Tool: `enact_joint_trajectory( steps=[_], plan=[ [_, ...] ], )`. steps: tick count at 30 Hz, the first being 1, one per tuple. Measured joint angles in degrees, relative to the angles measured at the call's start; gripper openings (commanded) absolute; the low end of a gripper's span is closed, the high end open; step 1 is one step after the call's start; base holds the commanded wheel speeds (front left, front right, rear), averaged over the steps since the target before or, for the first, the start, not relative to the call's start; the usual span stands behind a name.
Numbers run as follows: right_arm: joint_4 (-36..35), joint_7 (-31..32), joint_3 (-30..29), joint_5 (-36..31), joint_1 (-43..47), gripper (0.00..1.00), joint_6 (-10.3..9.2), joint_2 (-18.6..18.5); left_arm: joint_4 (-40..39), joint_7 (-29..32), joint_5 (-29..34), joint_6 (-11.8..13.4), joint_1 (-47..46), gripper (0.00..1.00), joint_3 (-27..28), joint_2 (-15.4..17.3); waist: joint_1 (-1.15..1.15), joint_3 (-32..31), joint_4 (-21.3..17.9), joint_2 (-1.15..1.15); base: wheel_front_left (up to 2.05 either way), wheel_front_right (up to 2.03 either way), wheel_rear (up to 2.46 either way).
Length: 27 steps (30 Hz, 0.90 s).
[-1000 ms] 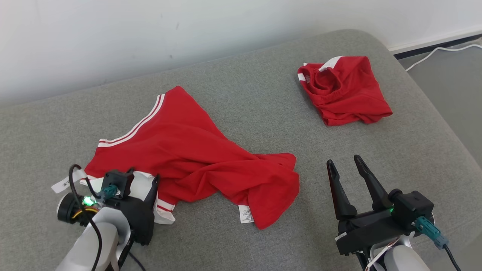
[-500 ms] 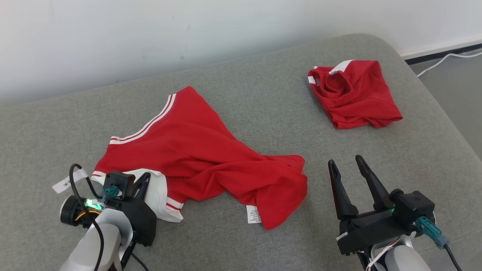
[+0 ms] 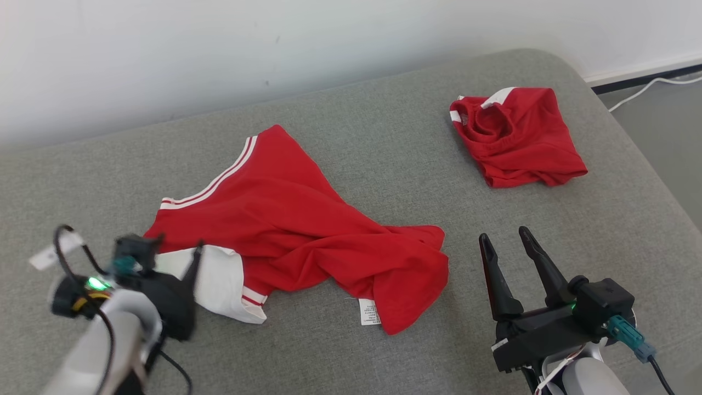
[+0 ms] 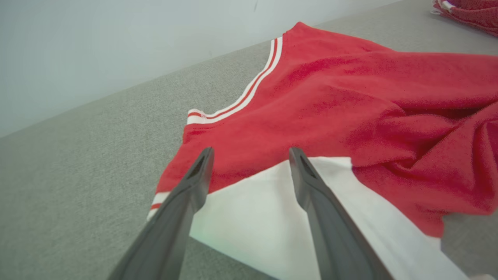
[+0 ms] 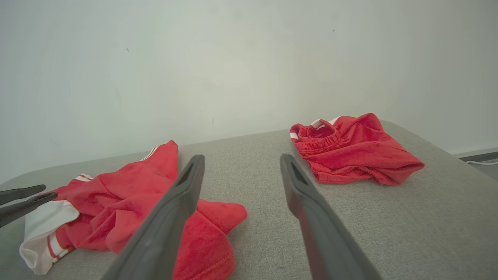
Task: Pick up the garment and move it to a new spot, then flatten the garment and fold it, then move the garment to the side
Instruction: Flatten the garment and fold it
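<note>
The task looks to be at an early stage. The garment (image 3: 296, 219) lies rumpled on the grey surface (image 3: 384, 137), left of centre, neither flat nor folded. Whether this is already its new spot cannot be told. Flattening, folding and the move to the side are all left to do.

The garment is red with white-striped edging. Its far-left part lies fairly smooth, and its near-right part is bunched in thick folds. A white panel (image 3: 219, 277) shows at its near-left edge and a care label (image 3: 371, 311) at its near hem.

The left gripper (image 4: 251, 152) is spread, its fingers over the white panel and pinching nothing. The right gripper (image 3: 502, 234) is also spread and empty, just right of the garment. A second red garment (image 3: 518, 137) sits bundled at the far right, well apart.
</note>
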Motion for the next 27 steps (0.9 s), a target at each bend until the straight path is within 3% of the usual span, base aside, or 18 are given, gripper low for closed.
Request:
enact_joint_trajectory(
  steps=[5,9,15,27],
  plan=[
    [0.0,0.0,0.36,0.04,-0.47,1.0,0.0,0.13,2.08,0.92,-0.18,-1.58,-4.63,1.0,0.41,4.79,0.0,0.59,-0.84,0.0,0.0,0.0,0.0],
    [0.51,0.0,0.88,0.12,-0.48,1.0,0.0,0.57,3.69,3.44,-1.04,-2.99,-6.35,1.0,0.63,6.68,0.0,0.85,-1.59,0.0,0.0,0.0,0.0],
    [0.69,0.0,1.21,0.59,-0.84,1.0,0.0,1.2,5.43,7.84,-4.07,-4.37,-6.78,1.0,0.13,7.46,0.0,1.34,-2.79,0.0,0.0,0.0,0.0],
    [1.13,0.0,1.23,0.67,-1.21,1.0,0.0,1.58,4.23,18.48,-11.84,-4.52,-5.31,1.0,-4.22,8.24,0.0,2.13,-3.98,0.0,0.0,0.0,0.0]
  ],
)
